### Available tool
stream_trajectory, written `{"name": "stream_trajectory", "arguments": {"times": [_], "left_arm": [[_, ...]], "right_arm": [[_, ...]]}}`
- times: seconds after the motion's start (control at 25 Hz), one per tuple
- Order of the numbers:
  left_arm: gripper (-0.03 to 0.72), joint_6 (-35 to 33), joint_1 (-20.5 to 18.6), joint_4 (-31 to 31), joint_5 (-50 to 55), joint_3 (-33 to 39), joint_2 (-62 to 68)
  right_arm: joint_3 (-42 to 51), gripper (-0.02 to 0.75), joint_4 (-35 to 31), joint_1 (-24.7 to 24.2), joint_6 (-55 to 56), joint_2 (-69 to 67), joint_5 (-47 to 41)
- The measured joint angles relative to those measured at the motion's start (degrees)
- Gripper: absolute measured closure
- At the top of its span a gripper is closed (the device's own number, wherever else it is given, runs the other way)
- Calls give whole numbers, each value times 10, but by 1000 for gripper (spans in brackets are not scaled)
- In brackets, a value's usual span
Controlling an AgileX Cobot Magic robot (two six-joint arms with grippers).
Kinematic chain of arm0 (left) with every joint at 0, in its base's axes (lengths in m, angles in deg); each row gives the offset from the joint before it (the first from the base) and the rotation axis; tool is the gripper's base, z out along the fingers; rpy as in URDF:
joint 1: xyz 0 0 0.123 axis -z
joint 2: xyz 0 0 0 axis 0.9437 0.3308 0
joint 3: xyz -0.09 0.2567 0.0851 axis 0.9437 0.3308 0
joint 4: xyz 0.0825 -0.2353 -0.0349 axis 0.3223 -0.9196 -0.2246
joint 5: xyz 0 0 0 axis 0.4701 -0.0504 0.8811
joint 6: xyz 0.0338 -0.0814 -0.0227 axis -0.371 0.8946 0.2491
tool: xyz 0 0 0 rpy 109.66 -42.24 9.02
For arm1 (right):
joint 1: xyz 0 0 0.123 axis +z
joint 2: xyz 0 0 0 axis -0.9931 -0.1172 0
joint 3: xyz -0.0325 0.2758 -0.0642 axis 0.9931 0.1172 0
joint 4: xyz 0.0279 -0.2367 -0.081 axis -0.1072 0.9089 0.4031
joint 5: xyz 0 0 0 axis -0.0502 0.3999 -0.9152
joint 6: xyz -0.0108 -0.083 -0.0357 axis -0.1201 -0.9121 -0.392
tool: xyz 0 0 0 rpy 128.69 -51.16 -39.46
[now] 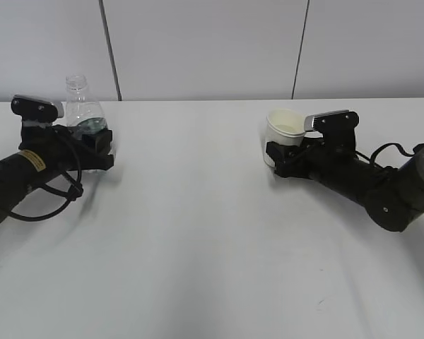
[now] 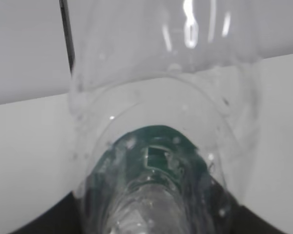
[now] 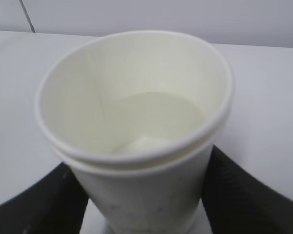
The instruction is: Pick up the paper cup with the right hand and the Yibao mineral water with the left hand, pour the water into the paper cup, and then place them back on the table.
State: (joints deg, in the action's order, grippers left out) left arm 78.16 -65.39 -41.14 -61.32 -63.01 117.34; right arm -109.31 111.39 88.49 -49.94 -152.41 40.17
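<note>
The Yibao mineral water [image 1: 81, 109] is a clear, capless bottle with a dark green label, standing upright on the table [image 1: 198, 233] at the far left. My left gripper [image 1: 99, 145] is shut around its lower body. In the left wrist view the bottle [image 2: 161, 122] fills the frame, with droplets inside, and black fingers [image 2: 39, 222] show at the bottom corners. The paper cup [image 1: 283, 131] stands upright at the right. My right gripper [image 1: 279, 159] is shut on its lower wall. In the right wrist view the cup [image 3: 136, 122] sits between both black fingers [image 3: 244, 195]. Its base is hidden.
A white wall with dark vertical seams [image 1: 109, 49] runs behind the table's back edge. Black cables [image 1: 49, 205] loop beside the left arm. A small dark speck [image 1: 321, 304] lies on the tabletop near the front right.
</note>
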Motion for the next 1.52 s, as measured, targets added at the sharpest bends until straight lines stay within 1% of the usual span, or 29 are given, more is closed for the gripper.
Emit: {"name": "stream_trajectory", "arguments": {"times": [0.76,1.52], "left_arm": [[386,0,0,12,-2,-1,1],[386,0,0,12,-1,-2,1]], "right_arm": [[0,218,0,0,-12,0,7],[0,218,34,0,-17,0,23]]}}
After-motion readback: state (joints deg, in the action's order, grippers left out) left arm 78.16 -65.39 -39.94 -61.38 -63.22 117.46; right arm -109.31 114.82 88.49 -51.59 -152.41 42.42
